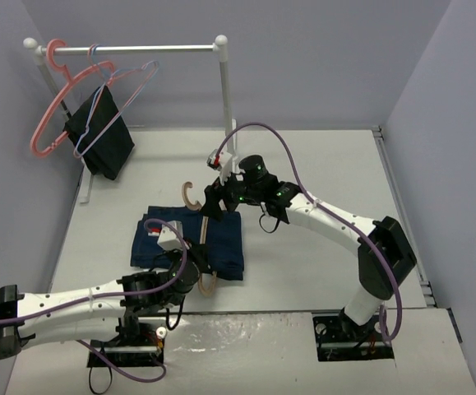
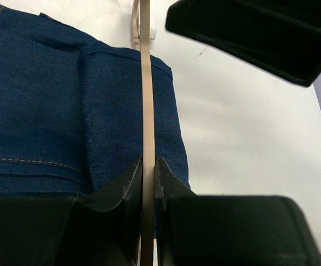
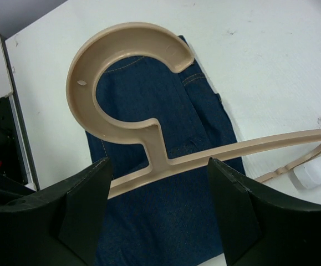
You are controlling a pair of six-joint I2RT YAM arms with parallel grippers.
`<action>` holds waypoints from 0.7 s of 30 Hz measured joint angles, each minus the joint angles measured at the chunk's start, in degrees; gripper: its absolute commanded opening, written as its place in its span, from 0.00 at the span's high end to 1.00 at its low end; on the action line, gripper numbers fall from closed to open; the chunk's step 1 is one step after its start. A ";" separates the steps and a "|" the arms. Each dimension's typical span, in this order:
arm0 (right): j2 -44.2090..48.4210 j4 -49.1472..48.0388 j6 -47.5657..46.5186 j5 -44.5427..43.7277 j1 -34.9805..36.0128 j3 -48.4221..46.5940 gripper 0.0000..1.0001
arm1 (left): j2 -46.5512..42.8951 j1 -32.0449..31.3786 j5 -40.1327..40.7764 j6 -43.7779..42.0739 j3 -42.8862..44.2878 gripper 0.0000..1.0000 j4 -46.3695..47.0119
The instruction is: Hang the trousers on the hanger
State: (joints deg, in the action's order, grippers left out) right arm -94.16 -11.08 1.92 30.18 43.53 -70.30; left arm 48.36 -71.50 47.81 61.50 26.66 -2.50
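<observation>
The trousers (image 1: 190, 244), folded dark denim with orange stitching, lay flat on the table (image 1: 106, 222), apparently not yet hung over the bar. The smooth tan hanger (image 3: 156, 145), broad-hooked, stood on edge above them, clenched in the left tool (image 2: 148, 177). The right tool (image 3: 159, 185) gaped open astride its neck.

White desk (image 1: 336, 173) enclosed by plain pale lavender-grey walls (image 1: 320, 58) at 9, 12 and 3 o'clock. A white garment rack (image 1: 224, 99) stands at 11 o'clock, carrying a pink hanger (image 1: 48, 115) and a black cloth (image 1: 102, 136). Lighting even, soft.
</observation>
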 measured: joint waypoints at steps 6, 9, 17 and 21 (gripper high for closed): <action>-1.70 -0.08 -2.30 1.63 0.06 0.00 0.34 | 0.63 0.10 -0.27 -0.74 1.06 1.00 0.07; -2.43 -0.46 -3.07 2.11 0.06 0.00 0.35 | 0.72 0.31 -0.53 -1.04 1.28 1.00 0.08; -4.48 -2.08 -3.96 3.15 0.12 0.00 0.41 | 0.95 0.39 -1.05 -1.54 2.03 1.00 0.06; -5.55 -3.44 -3.92 4.01 0.12 0.00 0.47 | 1.46 0.49 -1.30 -1.96 2.38 1.00 0.15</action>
State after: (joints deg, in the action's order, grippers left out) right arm -99.72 -14.51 -1.99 34.19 43.66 -70.30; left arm 49.82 -71.01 46.51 59.54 29.04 -2.35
